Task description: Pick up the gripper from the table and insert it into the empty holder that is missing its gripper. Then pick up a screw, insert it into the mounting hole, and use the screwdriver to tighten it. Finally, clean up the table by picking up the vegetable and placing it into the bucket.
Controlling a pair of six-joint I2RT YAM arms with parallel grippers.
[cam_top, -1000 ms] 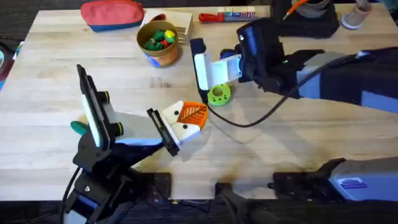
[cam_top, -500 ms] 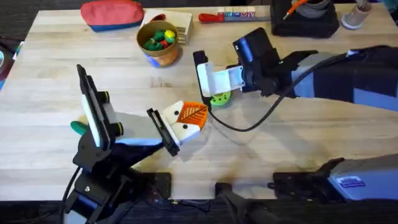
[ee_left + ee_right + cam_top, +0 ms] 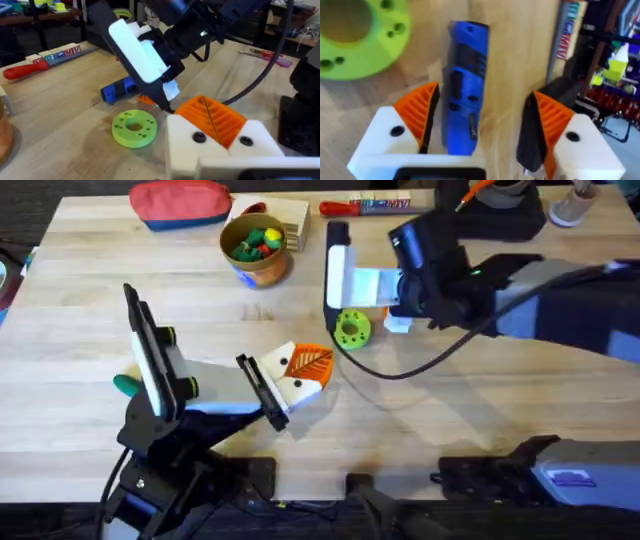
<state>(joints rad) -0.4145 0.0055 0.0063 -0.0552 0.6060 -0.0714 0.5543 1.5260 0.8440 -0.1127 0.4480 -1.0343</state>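
Note:
The blue screwdriver (image 3: 465, 85) lies flat on the table beside the lime-green disc (image 3: 352, 328). My right gripper (image 3: 480, 120) is open and straddles the screwdriver, one orange finger (image 3: 417, 112) on each side, neither touching it. My left gripper (image 3: 215, 120) rests near the table's middle, shut, its two orange ribbed faces pressed together between white blocks, each with a dark dot (image 3: 198, 136). I cannot tell which block is the holder. A loose gripper and a screw are out of view. The dark green vegetable (image 3: 124, 385) peeks out behind the left arm. The bucket (image 3: 255, 245) stands at the back.
A red pouch (image 3: 180, 202) lies at the back left and a wooden box sits behind the bucket. A red-handled screwdriver (image 3: 365, 205) lies along the back edge. The right arm's black cable loops over the table's middle.
My right gripper dipped toward the left gripper, then swung away to the far side of the green disc, over the screwdriver. The left arm has stayed still.

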